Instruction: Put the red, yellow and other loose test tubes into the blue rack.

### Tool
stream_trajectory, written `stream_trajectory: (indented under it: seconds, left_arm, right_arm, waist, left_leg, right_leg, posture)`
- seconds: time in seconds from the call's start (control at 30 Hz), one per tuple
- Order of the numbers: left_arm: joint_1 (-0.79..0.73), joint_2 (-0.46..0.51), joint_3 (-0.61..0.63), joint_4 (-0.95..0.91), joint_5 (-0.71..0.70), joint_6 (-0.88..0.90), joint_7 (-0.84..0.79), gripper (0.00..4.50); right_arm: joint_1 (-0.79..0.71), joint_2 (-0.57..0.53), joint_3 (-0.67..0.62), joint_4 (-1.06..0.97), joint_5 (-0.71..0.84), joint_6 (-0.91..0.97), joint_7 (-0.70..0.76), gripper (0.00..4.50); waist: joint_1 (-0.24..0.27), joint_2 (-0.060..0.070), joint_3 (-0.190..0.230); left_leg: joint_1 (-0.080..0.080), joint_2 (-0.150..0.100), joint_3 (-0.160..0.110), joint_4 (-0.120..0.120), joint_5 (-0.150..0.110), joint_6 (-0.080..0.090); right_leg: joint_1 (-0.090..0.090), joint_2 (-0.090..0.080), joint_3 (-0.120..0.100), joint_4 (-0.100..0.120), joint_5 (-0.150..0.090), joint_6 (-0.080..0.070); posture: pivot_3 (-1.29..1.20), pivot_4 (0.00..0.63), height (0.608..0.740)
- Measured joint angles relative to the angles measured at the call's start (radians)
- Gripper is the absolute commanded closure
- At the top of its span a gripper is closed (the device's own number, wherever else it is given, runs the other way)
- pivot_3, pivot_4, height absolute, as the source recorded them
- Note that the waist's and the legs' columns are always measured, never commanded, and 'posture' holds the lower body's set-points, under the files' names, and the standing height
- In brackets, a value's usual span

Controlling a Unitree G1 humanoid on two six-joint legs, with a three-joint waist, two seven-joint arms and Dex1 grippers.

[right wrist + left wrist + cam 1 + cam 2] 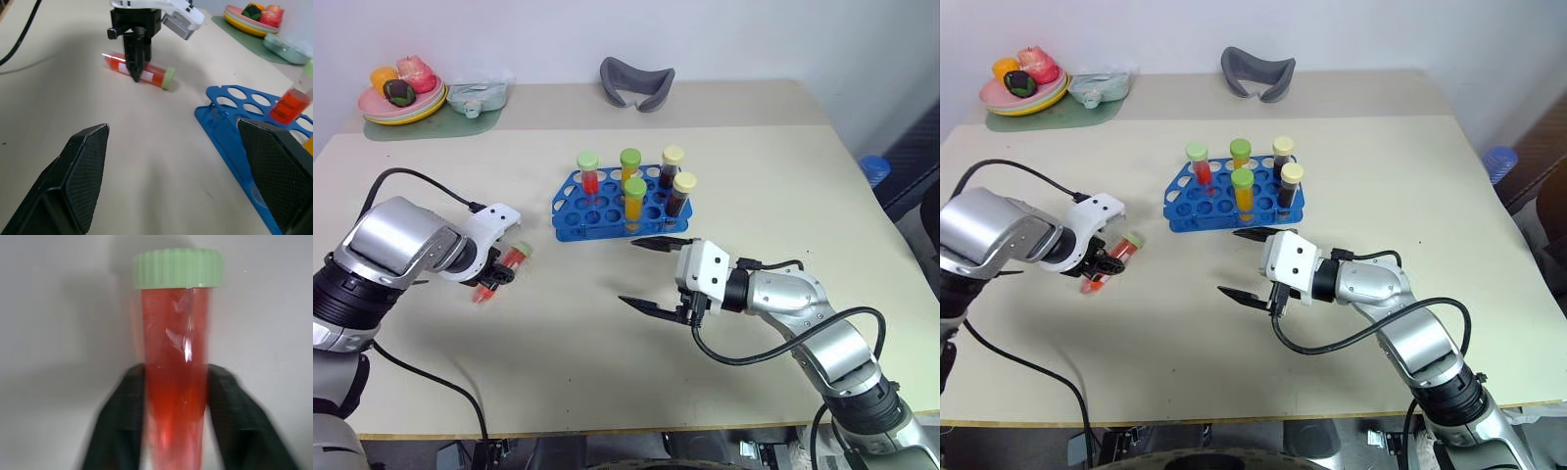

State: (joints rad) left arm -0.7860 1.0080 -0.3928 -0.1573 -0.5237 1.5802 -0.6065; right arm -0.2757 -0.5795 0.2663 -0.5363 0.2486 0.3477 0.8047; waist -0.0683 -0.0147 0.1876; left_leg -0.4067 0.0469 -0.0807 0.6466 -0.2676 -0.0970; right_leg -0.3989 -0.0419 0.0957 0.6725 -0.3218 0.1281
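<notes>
- Beige desk (607, 333) stood against a pale wall; at its far left edge sat a stack of plates (401, 103) with toy food, and a grey curved object (636, 82) lay at the far middle.
- Blue rack (570, 217) stood near the desk's centre, holding five capped tubes upright: one red, two orange-yellow and two dark.
- One loose red tube (142, 71) with a pale green cap lay on its side on the desk, well to the left of the rack, cap end toward the rack.
- Left tool (492, 277) was clenched on that tube at mid-body, the black fingers (120, 426) pressing either side of it; the tube appeared to rest on the desk, not yet lifted.
- Left arm reached in from the left, its tool pointed steeply down onto the tube.
- Right tool (651, 274) was released, its fingers spread wide, and held nothing; it hovered just in front of the rack, pointing roughly level toward the left arm.
- Judgement: the step in hand was the pick-up of the red tube, grip just made.
- Judgement: the next move called for a lift, turning the tube upright, cap uppermost, then lowering it into a free hole of the rack without knocking the standing tubes.
</notes>
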Motion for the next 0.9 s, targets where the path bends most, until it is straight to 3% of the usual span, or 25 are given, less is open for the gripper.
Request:
stream_trajectory:
  seconds: [0.17, 0.3, 0.4, 0.57, 0.67, 0.73, 0.9]
  left_arm:
    - [0.008, -0.009, 0.028, 0.010, 0.006, 0.000, 0.000, 3.52]
    - [0.024, -0.041, 0.168, 0.034, 0.022, -0.052, 0.028, 3.52]
    - [0.062, -0.211, 0.466, -0.001, 0.031, -0.332, 0.103, 3.52]
    - [0.209, -0.396, 0.689, -0.190, 0.025, -0.697, 0.150, 3.52]
    - [0.369, -0.521, 0.681, -0.241, 0.033, -0.837, 0.165, 3.52]
    - [0.440, -0.556, 0.644, -0.238, 0.077, -0.944, 0.160, 3.52]
    - [0.499, -0.695, 0.542, -0.213, 0.146, -1.282, 0.114, 3.52]
  right_arm:
    - [0.000, 0.000, 0.000, 0.000, 0.000, -0.003, 0.009, 0.19]
    - [0.015, 0.000, -0.001, 0.000, 0.001, -0.005, 0.015, 0.19]
    - [0.029, 0.002, -0.007, 0.002, 0.002, -0.006, 0.010, 0.19]
    - [0.037, 0.039, -0.050, 0.053, 0.005, -0.011, -0.035, 0.19]
    - [0.069, 0.055, -0.097, 0.110, 0.006, -0.013, -0.074, 0.19]
    - [0.097, 0.066, -0.126, 0.127, 0.015, -0.013, -0.089, 0.19]
    - [0.134, 0.091, -0.184, 0.146, 0.050, -0.004, -0.119, 0.19]
  waist:
    - [0.000, 0.000, 0.000]
    - [0.002, -0.001, 0.000]
    - [0.014, -0.001, 0.000]
    - [0.015, 0.001, -0.002]
    - [0.024, 0.001, -0.002]
    - [0.025, 0.000, -0.002]
    - [0.027, 0.000, -0.002]
  left_leg:
    - [0.000, 0.000, 0.000, 0.000, 0.000, 0.000]
    - [-0.001, 0.000, 0.000, 0.001, 0.000, 0.000]
    - [-0.002, 0.000, 0.000, 0.001, 0.001, -0.002]
    - [-0.001, 0.000, 0.002, 0.000, 0.002, -0.004]
    - [0.000, 0.000, 0.002, 0.001, 0.001, -0.002]
    - [-0.001, 0.000, 0.002, 0.001, 0.001, -0.001]
    - [0.000, -0.001, 0.002, 0.001, 0.000, 0.000]
  right_leg:
    - [0.000, 0.000, 0.000, 0.000, 0.000, 0.000]
    - [0.000, 0.000, 0.000, 0.000, 0.000, 0.000]
    - [0.000, -0.002, -0.002, -0.001, 0.000, 0.000]
    - [0.000, -0.003, -0.001, -0.002, 0.000, 0.000]
    - [0.001, -0.003, -0.001, -0.002, 0.000, 0.000]
    - [0.001, -0.003, -0.001, -0.002, 0.000, 0.000]
    - [0.002, -0.003, -0.001, -0.003, 0.000, 0.000]
  posture:
    - [0.00, 0.150, 0.740]
    - [0.00, 0.150, 0.740]
    - [0.00, 0.150, 0.740]
    - [0.00, 0.150, 0.740]
    - [0.00, 0.150, 0.740]
    - [0.00, 0.150, 0.740]
    - [0.00, 0.150, 0.740]
